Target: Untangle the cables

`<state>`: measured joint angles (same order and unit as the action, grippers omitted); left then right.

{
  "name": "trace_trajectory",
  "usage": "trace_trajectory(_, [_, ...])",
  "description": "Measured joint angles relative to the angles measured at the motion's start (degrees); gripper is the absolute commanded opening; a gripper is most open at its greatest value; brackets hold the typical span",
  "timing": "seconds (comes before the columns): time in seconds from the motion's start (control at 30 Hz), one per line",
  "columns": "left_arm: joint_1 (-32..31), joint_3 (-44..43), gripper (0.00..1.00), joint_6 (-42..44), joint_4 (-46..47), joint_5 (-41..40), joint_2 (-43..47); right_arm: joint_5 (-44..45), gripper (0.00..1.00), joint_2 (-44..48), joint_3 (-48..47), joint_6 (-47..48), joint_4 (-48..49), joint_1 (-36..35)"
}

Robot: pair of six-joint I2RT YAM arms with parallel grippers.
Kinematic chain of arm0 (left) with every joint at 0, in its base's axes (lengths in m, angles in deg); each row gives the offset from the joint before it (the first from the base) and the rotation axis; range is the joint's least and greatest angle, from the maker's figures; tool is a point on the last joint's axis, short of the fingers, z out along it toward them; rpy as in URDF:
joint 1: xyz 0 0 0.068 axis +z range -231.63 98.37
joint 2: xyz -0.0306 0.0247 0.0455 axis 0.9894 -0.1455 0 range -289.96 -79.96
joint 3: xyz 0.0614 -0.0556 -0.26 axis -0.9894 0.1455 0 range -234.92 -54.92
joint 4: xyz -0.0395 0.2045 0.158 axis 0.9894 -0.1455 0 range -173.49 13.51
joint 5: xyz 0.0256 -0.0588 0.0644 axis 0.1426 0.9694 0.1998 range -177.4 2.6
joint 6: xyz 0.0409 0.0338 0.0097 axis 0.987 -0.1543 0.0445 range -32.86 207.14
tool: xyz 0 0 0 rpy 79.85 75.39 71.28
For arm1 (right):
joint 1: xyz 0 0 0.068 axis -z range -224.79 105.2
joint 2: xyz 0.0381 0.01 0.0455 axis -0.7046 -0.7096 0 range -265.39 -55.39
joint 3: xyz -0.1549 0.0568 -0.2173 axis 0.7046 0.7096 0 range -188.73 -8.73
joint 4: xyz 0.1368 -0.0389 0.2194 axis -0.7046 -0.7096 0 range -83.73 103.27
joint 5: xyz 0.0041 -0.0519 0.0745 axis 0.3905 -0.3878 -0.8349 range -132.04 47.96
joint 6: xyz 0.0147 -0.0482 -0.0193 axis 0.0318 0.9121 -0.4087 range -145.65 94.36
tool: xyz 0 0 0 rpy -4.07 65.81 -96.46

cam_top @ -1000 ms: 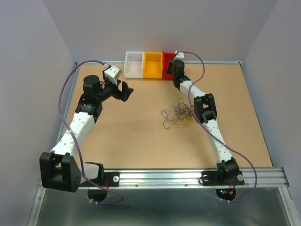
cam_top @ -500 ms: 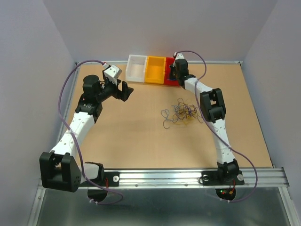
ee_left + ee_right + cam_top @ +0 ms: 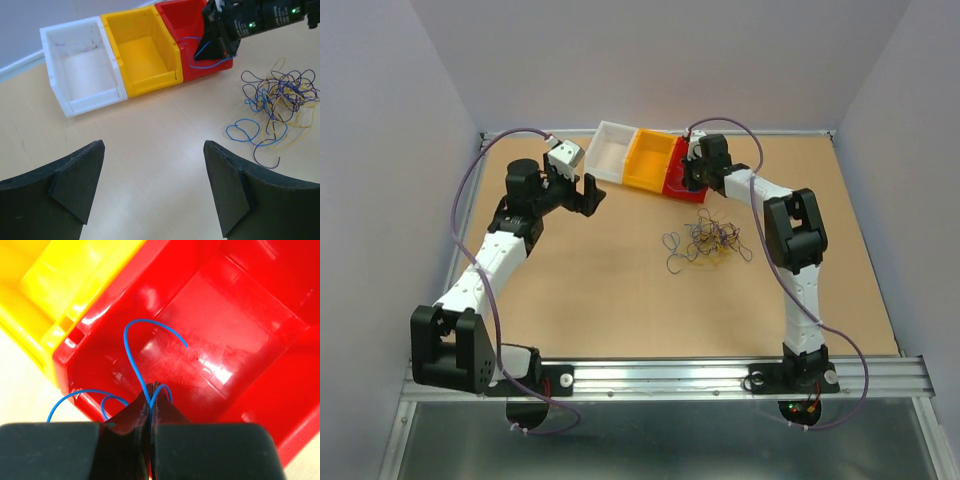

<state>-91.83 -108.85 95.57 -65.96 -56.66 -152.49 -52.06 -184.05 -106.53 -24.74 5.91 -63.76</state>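
Observation:
The tangled cables [image 3: 705, 240] lie in the middle of the table, thin purple, yellow and dark loops, also in the left wrist view [image 3: 277, 105]. My right gripper [image 3: 152, 390] is shut on a thin blue wire [image 3: 137, 347] and holds it over the red bin [image 3: 240, 330]. In the top view the right gripper [image 3: 695, 172] sits over the red bin [image 3: 682, 185]. My left gripper [image 3: 590, 192] is open and empty, well left of the tangle, with its fingers [image 3: 75, 180] above bare table.
Three joined bins stand at the back: white [image 3: 608, 152], yellow [image 3: 650, 160] and red. They sit turned at an angle. Grey walls close in the table on the left, back and right.
My right gripper has moved back toward my base, still over the red bin, and the row of bins has been pushed askew. The left arm has shifted slightly.

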Motion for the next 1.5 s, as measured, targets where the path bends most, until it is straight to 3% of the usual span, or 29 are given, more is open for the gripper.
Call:
trace_trajectory(0.27, [-1.4,-3.1,0.93,-0.2,-0.4,-4.0,-7.5,2.2,0.01,-1.9,-4.4,-4.3,-2.3,0.2])
trace_trajectory(0.47, [-2.2,-21.4,0.93,-0.5,-2.7,-6.6,-24.7,6.3,0.00,-5.7,-10.3,-11.5,-2.6,0.2])
trace_trajectory(0.6, [-3.6,-39.2,0.93,-0.3,-6.0,-9.7,-40.0,9.4,0.00,-6.4,-11.4,-14.8,-2.5,0.2])
trace_trajectory(0.8, [-6.5,-58.4,0.93,0.1,-11.8,-12.9,-56.7,12.8,0.01,-6.8,-11.9,-16.4,-2.5,0.1])
trace_trajectory(0.87, [-7.2,-62.8,0.90,0.5,-14.3,-13.7,-61.6,13.3,0.00,-6.8,-11.9,-16.4,-2.5,0.1])
trace_trajectory(0.97, [-8.0,-66.0,0.71,0.8,-17.1,-14.8,-66.9,14.3,0.01,-6.8,-11.9,-16.4,-2.6,-0.1])
trace_trajectory(1.0, [-8.2,-66.1,0.62,0.8,-17.8,-15.1,-67.7,14.8,0.01,-6.8,-11.9,-16.3,-2.6,-0.3])
trace_trajectory(1.03, [-8.3,-66.1,0.41,0.9,-18.8,-15.8,-68.7,15.3,0.01,-6.8,-11.9,-16.3,-2.7,-0.3])
trace_trajectory(1.07, [-8.5,-66.1,0.32,0.5,-19.5,-16.5,-69.3,15.6,0.01,-6.8,-11.9,-16.4,-2.7,-0.4])
trace_trajectory(1.1, [-8.5,-66.1,0.14,0.5,-20.0,-18.3,-69.8,16.0,0.01,-6.8,-11.9,-16.4,-2.9,-0.6])
trace_trajectory(1.17, [-8.7,-64.8,0.02,-0.4,-19.0,-20.7,-69.2,16.8,0.01,-7.0,-11.9,-16.5,-3.7,-0.7])
trace_trajectory(1.43, [-9.3,-35.2,0.00,-6.8,-9.4,-27.9,-50.9,15.3,0.01,-8.0,-14.9,-16.7,-7.3,-2.3])
trace_trajectory(1.47, [-9.6,-32.3,0.02,-7.8,-8.0,-28.7,-49.3,15.1,0.01,-8.1,-15.4,-16.8,-8.1,-2.8])
trace_trajectory(1.5, [-9.6,-30.1,0.10,-8.7,-7.1,-29.5,-48.0,14.3,0.01,-8.4,-16.1,-16.7,-9.0,-3.1])
